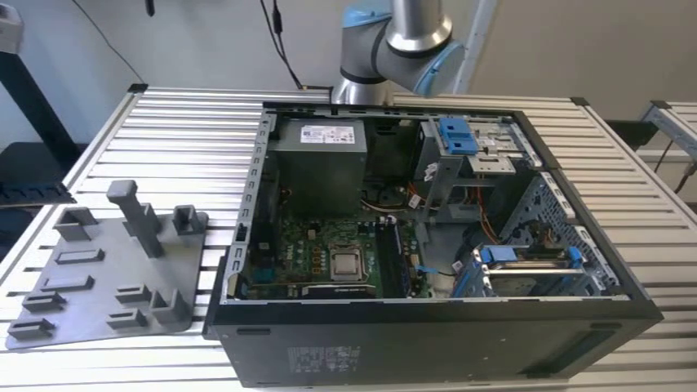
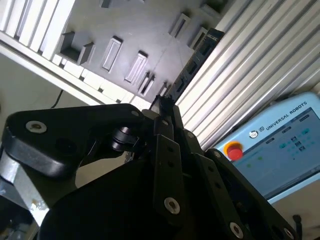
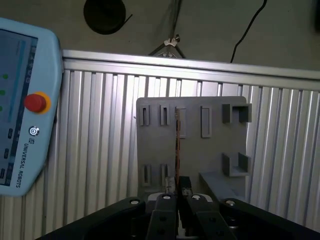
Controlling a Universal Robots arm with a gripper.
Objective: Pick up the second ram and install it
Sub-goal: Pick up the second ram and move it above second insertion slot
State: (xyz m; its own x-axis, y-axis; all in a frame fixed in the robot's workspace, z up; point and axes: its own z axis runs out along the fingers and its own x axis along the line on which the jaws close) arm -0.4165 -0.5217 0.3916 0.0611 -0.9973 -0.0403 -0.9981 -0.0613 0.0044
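Fingers (image 3: 184, 184) were clamped on one end of the second ram (image 3: 176, 142), held clear above the grey holder tray (image 3: 210, 150). Its long axis was carried about level, out sideways from the fingertips.

Second ram (image 3: 176, 140) in the gripper (image 3: 177, 184) above the holder tray (image 3: 192, 155) — tray on the table (image 3: 100, 150) beside the computer case (image 1: 436, 343)

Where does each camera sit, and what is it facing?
Exterior view: off the arm, looking down on the open computer case and grey holder tray; the arm's joints show.
First wrist view: on the wrist, looking along the gripper, shut on the second ram, onto the tray.
Second wrist view: on the wrist, slanting across the gripper toward the tray.
Shared: both wrist views show the teach pendant.
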